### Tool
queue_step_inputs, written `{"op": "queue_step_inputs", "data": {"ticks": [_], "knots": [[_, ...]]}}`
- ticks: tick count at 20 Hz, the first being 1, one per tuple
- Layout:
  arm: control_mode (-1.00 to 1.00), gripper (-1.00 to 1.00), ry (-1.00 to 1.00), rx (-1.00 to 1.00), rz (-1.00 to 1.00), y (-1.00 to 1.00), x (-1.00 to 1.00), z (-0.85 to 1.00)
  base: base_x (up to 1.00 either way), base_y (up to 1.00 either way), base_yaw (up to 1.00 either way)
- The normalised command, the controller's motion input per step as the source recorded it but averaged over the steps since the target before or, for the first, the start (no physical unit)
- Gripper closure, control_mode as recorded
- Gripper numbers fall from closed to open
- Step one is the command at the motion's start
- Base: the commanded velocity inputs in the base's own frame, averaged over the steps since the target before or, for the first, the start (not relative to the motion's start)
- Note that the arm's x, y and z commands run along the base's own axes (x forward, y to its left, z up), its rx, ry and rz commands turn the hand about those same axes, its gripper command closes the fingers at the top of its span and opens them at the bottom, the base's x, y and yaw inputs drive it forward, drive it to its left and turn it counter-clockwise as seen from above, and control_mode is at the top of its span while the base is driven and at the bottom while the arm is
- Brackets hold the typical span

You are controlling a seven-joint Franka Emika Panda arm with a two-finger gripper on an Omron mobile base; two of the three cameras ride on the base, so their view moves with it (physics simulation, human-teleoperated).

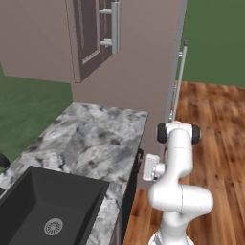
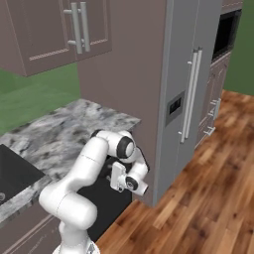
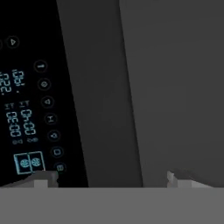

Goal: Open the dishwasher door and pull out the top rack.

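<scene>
Countertop [image 1: 91,139]: grey-white mottled stone, polished, faint sheen.
Sink [image 1: 43,206]: matt black basin; drain [image 1: 53,226] metallic grey.
Upper cabinet [image 1: 91,33]: taupe, matt painted look; bar handles [image 2: 79,27] brushed silver metal.
Refrigerator [image 2: 191,74]: smooth grey metallic finish, long silver handles [image 2: 191,94].
Floor [image 2: 208,198]: wood planks, warm brown, light gloss.
Dishwasher door [image 2: 106,203]: flat black, smooth.
Control panel [image 3: 30,109]: glossy black, cyan lit symbols.
Robot arm [image 2: 84,173]: glossy white shell, dark joints.
</scene>
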Motion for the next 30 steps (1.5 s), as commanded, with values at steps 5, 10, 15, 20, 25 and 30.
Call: {"op": "queue_step_inputs", "data": {"ticks": [5,10,15,20,25,30], "knots": [[-1.00,-1.00,0.00,-0.01,0.00,0.10,0.42,-0.56,0.00,0.00,0.00],[-1.00,-1.00,0.00,-0.01,0.00,0.08,0.40,-0.54,0.00,0.00,0.00],[-1.00,1.00,0.03,0.00,0.00,0.11,0.31,-0.28,0.00,0.00,0.00],[-1.00,1.00,0.12,-0.03,0.00,0.12,0.15,-0.03,0.00,0.00,0.00],[-1.00,1.00,0.02,-0.11,0.02,-0.04,-0.01,-0.05,0.00,0.00,0.00],[-1.00,1.00,0.11,-0.35,0.02,-0.35,0.00,-0.47,0.00,0.00,0.00]]}}
